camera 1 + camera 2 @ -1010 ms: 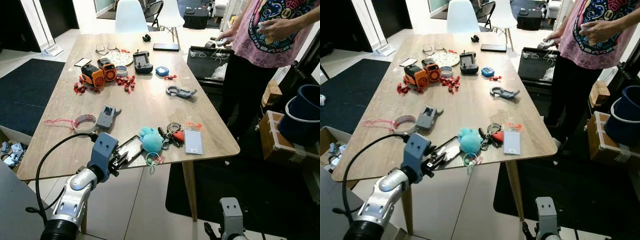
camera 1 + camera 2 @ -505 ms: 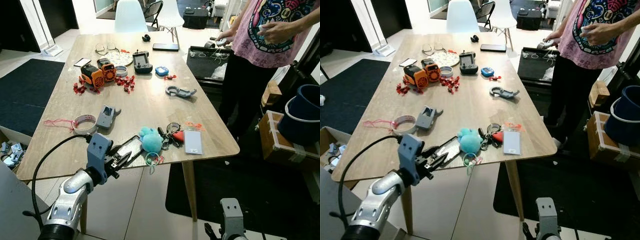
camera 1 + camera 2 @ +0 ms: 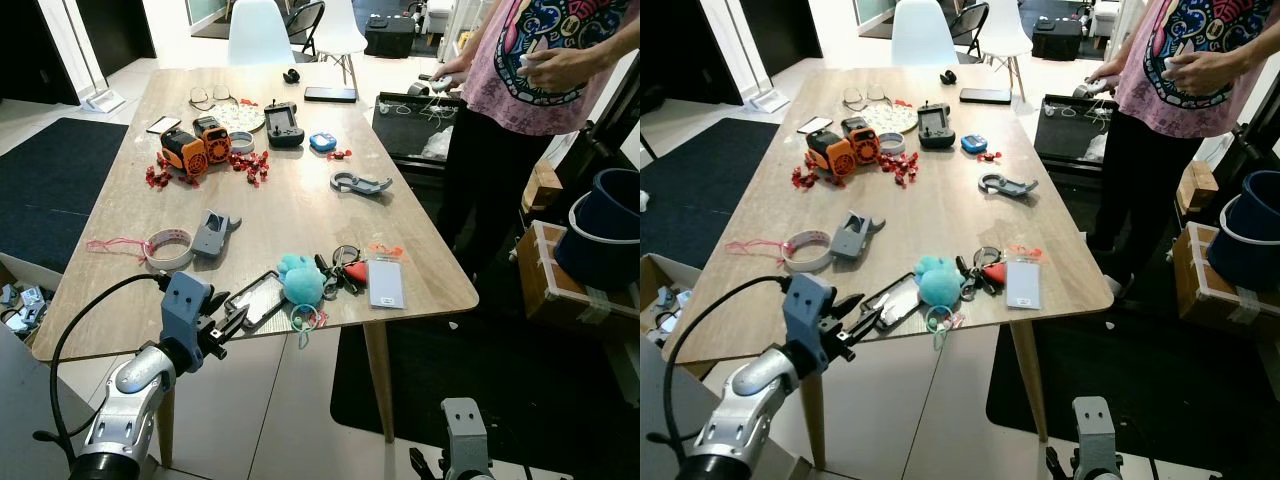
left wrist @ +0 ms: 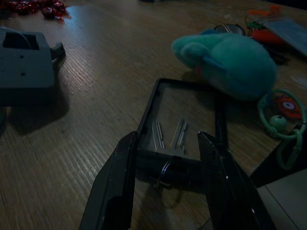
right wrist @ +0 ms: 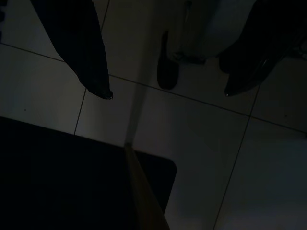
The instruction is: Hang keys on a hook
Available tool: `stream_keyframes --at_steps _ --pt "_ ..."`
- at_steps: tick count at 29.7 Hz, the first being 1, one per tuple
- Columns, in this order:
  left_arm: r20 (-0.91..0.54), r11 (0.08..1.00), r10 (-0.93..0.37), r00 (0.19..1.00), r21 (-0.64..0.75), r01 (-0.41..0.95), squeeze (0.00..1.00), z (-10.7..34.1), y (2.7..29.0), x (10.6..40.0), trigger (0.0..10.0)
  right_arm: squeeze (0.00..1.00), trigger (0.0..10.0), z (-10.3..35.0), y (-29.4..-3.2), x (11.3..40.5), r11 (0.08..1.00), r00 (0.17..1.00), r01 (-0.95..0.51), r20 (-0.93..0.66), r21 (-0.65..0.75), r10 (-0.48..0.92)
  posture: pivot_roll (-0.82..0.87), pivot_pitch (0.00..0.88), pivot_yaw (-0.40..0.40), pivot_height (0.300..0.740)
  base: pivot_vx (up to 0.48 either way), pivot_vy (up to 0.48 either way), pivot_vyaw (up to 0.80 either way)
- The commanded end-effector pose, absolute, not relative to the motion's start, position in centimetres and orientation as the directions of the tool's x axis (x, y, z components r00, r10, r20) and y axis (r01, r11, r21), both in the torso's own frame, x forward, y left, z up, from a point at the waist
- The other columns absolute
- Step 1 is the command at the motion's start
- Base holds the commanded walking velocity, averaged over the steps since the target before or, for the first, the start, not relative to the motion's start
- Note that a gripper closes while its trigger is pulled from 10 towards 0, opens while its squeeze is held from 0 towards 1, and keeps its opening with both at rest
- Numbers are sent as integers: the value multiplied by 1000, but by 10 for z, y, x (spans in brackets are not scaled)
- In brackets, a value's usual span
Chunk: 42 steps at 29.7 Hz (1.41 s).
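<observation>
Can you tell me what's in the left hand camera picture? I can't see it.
The left pincer is open, its two black fingers on either side of the near end of a flat black frame with a clear middle lying on the wooden table. Just past the frame sits a fuzzy teal toy, with a green ring charm beside it.

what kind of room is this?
Likely a home dining or living area used for robot tests: a long wooden table strewn with small gadgets, white chairs at its far end, tiled floor with a dark rug, and a person standing alongside.
</observation>
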<state>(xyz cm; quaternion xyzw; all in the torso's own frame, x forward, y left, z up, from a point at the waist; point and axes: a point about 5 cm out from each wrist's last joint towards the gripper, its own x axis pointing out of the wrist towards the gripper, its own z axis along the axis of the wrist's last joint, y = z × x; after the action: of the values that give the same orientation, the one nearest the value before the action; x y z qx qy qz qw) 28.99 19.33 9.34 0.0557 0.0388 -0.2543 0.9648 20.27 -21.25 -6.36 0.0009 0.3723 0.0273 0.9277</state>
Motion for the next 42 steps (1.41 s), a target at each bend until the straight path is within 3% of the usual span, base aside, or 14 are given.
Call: stream_keyframes --at_steps 1,31,32,36,37,39,40,42 --pt "-136 862 -485 864 96 498 0 87 203 285 10000 0 10000 -67 -217 195 999 706 -26 -707 23 34 27 92 -7 740 0 0 0" --pt "-154 866 -475 866 92 491 0 78 202 285 10000 0 10000 -67 -217 196 999 707 -30 -706 19 34 24 84 -7 740 0 0 0" --pt "-153 866 -475 866 92 492 0 78 202 285 9412 0 10000 -67 -217 196 999 707 -30 -706 19 34 25 85 -8 740 0 0 0" --pt "-151 866 -476 866 90 492 0 78 202 286 9137 0 10000 -67 -217 196 999 707 -30 -706 19 35 27 87 -8 740 0 0 0" --pt "-150 866 -476 867 90 491 0 78 202 286 7020 0 10000 -67 -217 196 999 707 -30 -706 19 35 27 88 -8 740 0 0 0" --pt "-149 867 -476 867 89 491 0 78 202 286 6510 0 10000 -67 -217 196 999 707 -30 -706 20 35 27 88 -7 740 0 0 0" --pt "-148 867 -475 867 88 490 0 78 202 286 5255 0 10000 -67 -217 196 999 707 -29 -707 20 35 27 88 -6 740 0 0 0" --pt "-148 867 -475 867 88 490 0 78 203 286 4784 0 10000 -67 -217 196 999 706 -29 -707 21 35 28 89 -6 740 0 0 0"
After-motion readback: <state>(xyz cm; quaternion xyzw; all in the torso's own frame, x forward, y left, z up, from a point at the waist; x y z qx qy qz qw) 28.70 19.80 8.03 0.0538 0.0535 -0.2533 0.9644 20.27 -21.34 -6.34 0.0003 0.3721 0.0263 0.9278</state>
